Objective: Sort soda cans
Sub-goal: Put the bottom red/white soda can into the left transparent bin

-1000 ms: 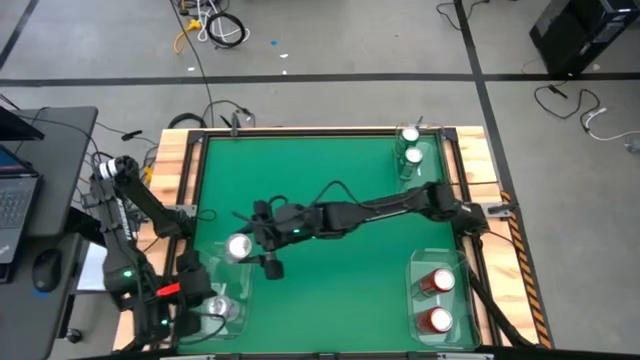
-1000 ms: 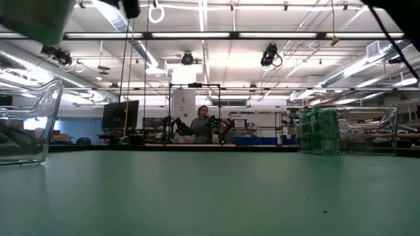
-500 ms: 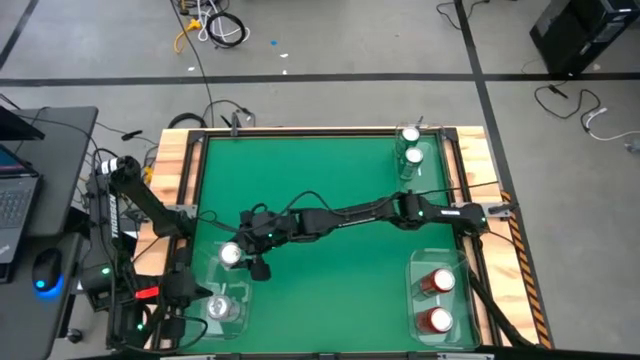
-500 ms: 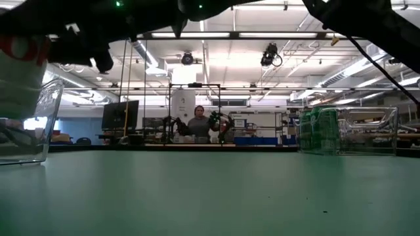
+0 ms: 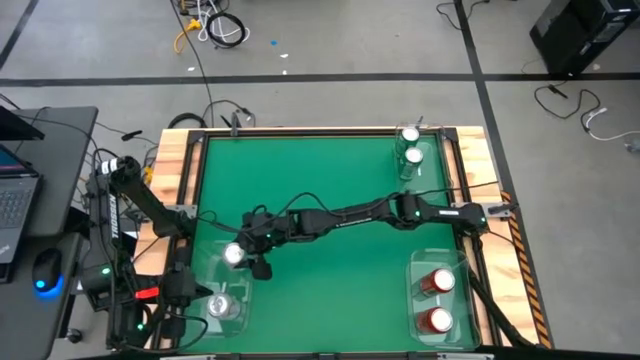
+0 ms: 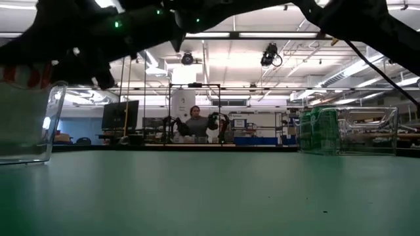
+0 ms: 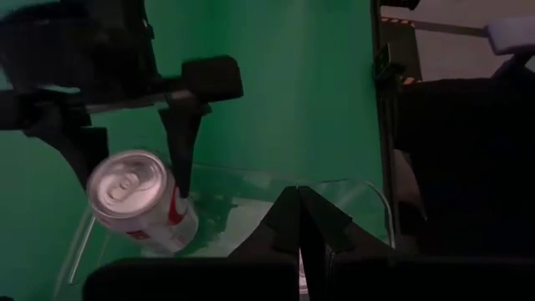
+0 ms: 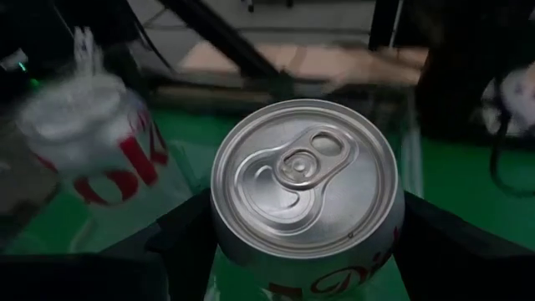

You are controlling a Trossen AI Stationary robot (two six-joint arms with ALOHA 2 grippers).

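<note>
right gripper [image 5: 233,254] clamped on silver can [image 5: 232,254], hovering over near-left tray [image 5: 204,270]; left gripper [image 7: 298,219] pinched shut beside tray.

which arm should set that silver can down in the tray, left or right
Right. The right gripper already grips the silver can over the left tray; the left gripper is shut and holds nothing.

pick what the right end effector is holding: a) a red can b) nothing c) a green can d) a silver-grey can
d: the right end effector has its fingers on either side of a silver-grey can, held over the clear tray at the table's front left, where another silver-grey can already sits.
</note>
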